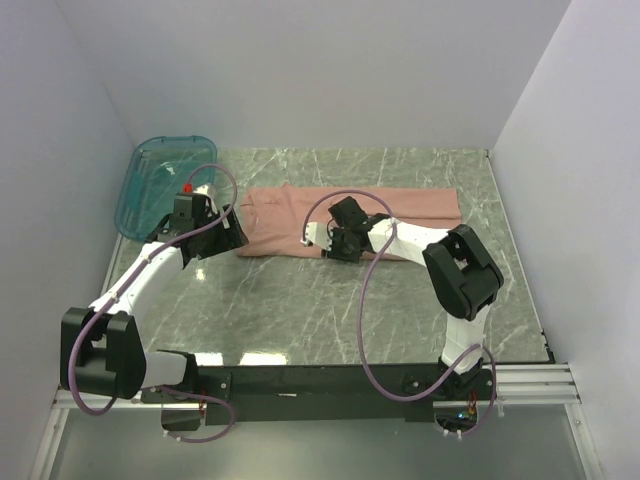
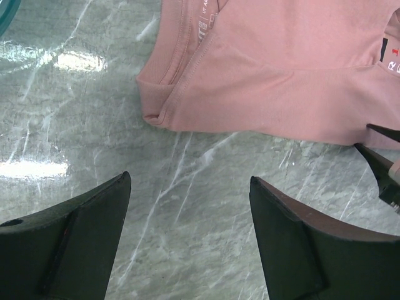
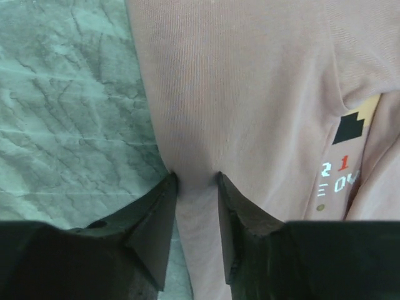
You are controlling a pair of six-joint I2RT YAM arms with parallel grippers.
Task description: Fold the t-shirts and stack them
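The dusty-pink t-shirt (image 1: 400,210) lies folded into a long strip across the far middle of the marble table (image 1: 300,310). My right gripper (image 1: 335,245) is at its near edge, left of centre. In the right wrist view its jaws (image 3: 198,178) are closing on a ridge of the pink fabric (image 3: 237,81), with the printed figure and white text (image 3: 340,169) to the right. My left gripper (image 1: 228,240) is open and empty above bare table, just short of the shirt's left end (image 2: 281,69), as the left wrist view (image 2: 190,178) shows.
A translucent teal bin (image 1: 160,180) leans at the far left corner of the table. White walls close in the left, back and right sides. The right gripper's fingertips (image 2: 381,162) show at the right edge of the left wrist view.
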